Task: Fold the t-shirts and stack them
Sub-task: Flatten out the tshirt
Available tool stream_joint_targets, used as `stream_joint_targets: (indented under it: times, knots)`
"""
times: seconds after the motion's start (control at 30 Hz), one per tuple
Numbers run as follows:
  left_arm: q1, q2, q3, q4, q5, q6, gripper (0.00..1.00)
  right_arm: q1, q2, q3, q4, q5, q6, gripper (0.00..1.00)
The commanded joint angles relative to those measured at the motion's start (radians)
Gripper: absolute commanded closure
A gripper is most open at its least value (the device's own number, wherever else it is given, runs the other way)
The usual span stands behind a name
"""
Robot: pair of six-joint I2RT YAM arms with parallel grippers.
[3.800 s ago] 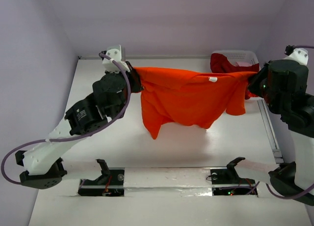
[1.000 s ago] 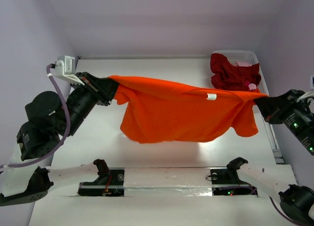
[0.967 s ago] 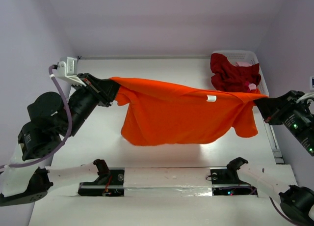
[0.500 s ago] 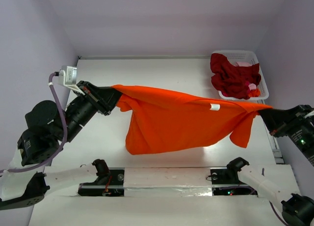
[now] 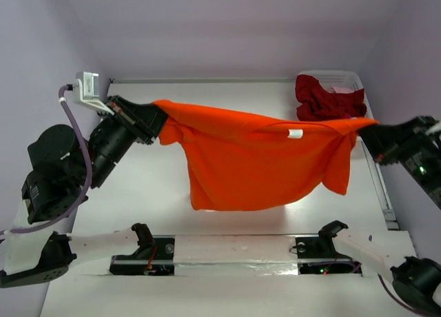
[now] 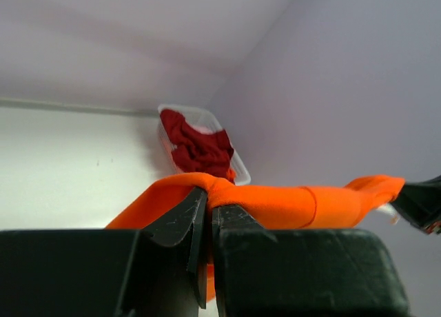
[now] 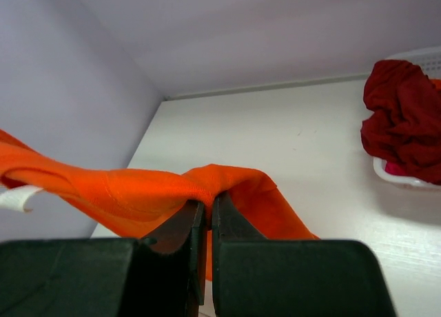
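Orange-red t-shirt point(image 5: 255, 158) nearer lattice basket point(image 5: 337, 74) now, limp between both fingers point(image 6: 179, 224)

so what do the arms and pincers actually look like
The left arm and right arm are chunky black round joint housings joined by white links. A mauve cable loops along the left one, with a white boxy mount near its wrist. The left pincer and right pincer have flat, angular matte-black fingers.
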Motion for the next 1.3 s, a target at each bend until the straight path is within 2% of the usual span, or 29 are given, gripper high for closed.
stream_joint_targets:
  times: [0.0,0.17,0.3,0.4,0.57,0.73,0.87,1.07,1.27]
  knots:
    - [0.005,0.085,0.131,0.036,-0.122,0.01,1.0,-0.008,0.128,0.068,0.124,0.015,-0.018,1.0]
    - [0.005,0.315,0.393,-0.05,-0.209,0.068,1.0,-0.008,0.347,0.203,0.161,0.002,-0.044,1.0]
    - [0.066,0.462,0.542,-0.09,-0.188,0.09,1.0,-0.008,0.485,0.338,0.176,-0.017,-0.047,1.0]
    - [0.077,0.517,0.552,-0.061,-0.172,0.082,1.0,-0.008,0.568,0.415,0.185,-0.035,-0.039,1.0]
    - [0.086,0.508,0.516,-0.018,-0.166,0.096,1.0,-0.008,0.613,0.461,0.184,-0.037,-0.044,1.0]
    - [0.086,0.394,0.427,-0.041,-0.183,0.068,1.0,-0.008,0.519,0.339,0.167,-0.028,-0.05,1.0]
    - [0.086,0.28,0.281,-0.061,-0.192,0.034,1.0,-0.008,0.334,0.193,0.128,0.027,-0.056,1.0]
    - [0.086,0.096,0.121,-0.049,-0.183,0.039,1.0,-0.008,0.151,0.044,0.03,0.104,-0.036,1.0]
    - [0.086,0.011,0.13,-0.068,-0.14,0.08,1.0,-0.008,0.051,0.042,-0.051,0.155,-0.015,1.0]
